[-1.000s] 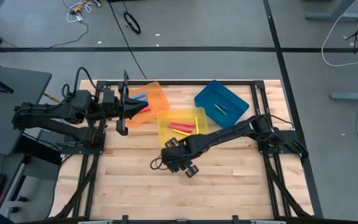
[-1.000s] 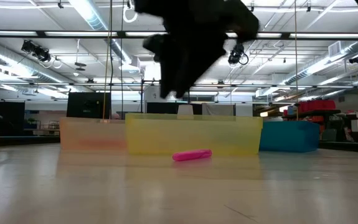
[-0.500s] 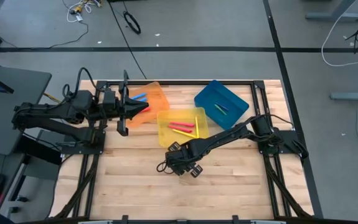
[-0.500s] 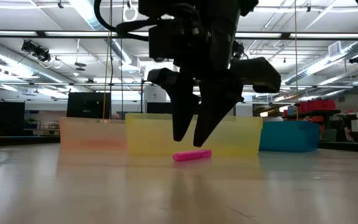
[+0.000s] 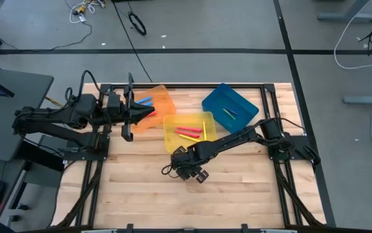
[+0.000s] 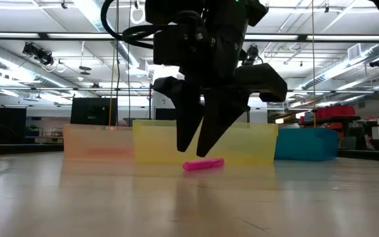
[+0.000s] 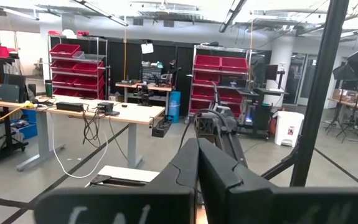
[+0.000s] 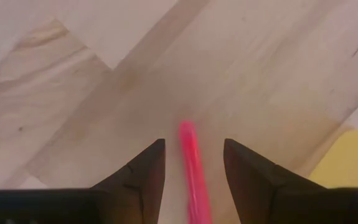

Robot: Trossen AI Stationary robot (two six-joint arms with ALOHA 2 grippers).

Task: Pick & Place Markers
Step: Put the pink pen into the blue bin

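Observation:
A pink marker [image 6: 203,164] lies flat on the wooden table, just in front of the yellow tray [image 6: 262,141]. My right gripper [image 6: 192,153] points steeply down over it, open. In the right wrist view its two fingers stand on either side of the marker [image 8: 191,163], apart from it, with the tips a little above the table. In the high view the right gripper [image 5: 187,169] hides this marker. My left gripper [image 5: 148,115] is shut, raised and roughly level at the orange tray [image 5: 162,90]; its fingers [image 7: 197,155] hold nothing.
Three trays stand in a row at the far side: orange at the left with two blue markers and a red one, yellow [image 5: 168,137] with red markers [image 5: 187,133] and a yellow one [image 5: 204,127], blue [image 5: 222,87] at the right with a green one [image 5: 229,113]. Bare wood lies toward the near edge.
My right gripper has come down toward the pink marker, most of the way in the first half of the second, and has rolled a little. Its fingers now reach nearly to the table. The marker has stayed where it was.

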